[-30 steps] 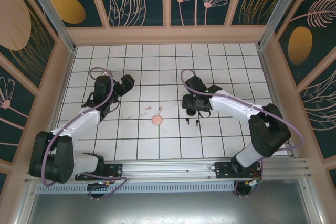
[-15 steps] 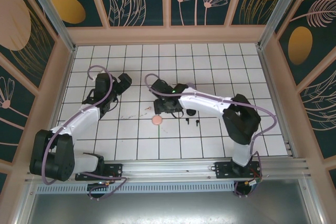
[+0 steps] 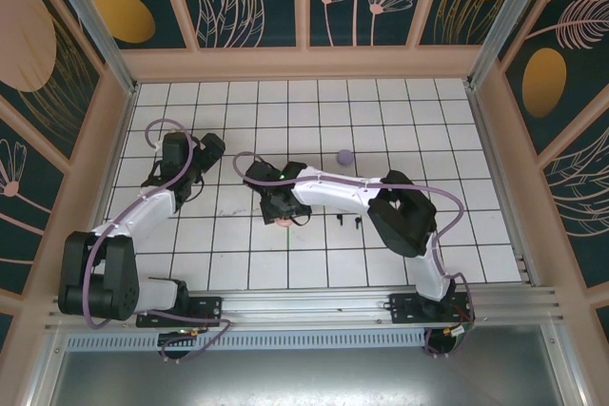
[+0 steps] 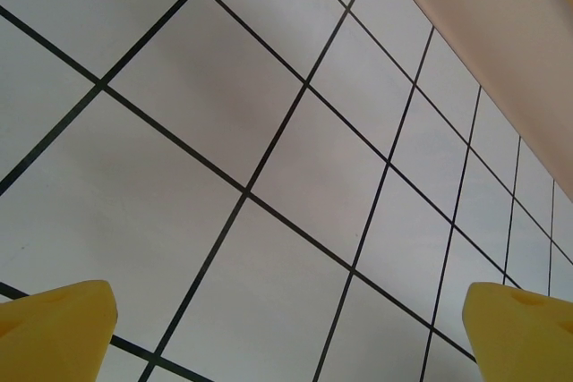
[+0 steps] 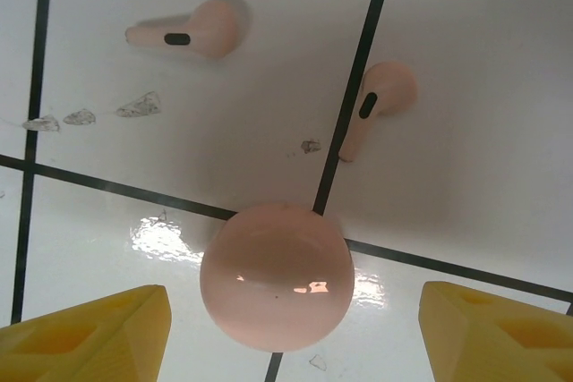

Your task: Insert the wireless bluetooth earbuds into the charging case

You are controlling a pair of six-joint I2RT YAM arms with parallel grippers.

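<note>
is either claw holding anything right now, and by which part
Nothing is held. The right claw is open, its fingers either side of the pink case without touching it; the left claw is open over the tiled table.

Table (image 3: 285, 106): white top, ruled by thin black lines into even squares; a pale border (image 4: 501, 33) runs along its edge.
Pink case (image 5: 276, 276): round and glossy, sitting over a crossing of two grid lines near mid-table.
Pink buds: two, lying flat just beyond the pink case, clear of it and of each other.
Left bud (image 5: 192, 31): inside a square, stem pointing left.
Right bud (image 5: 376, 105): stem touching a grid line.
Lavender case (image 3: 344, 156): small and round, alone farther back, well apart from the pink case.
Black buds (image 3: 341, 220): two tiny dark pieces side by side, right of the pink case.
Scuffs (image 5: 89, 116): small grey flecks near the left bud.
</note>
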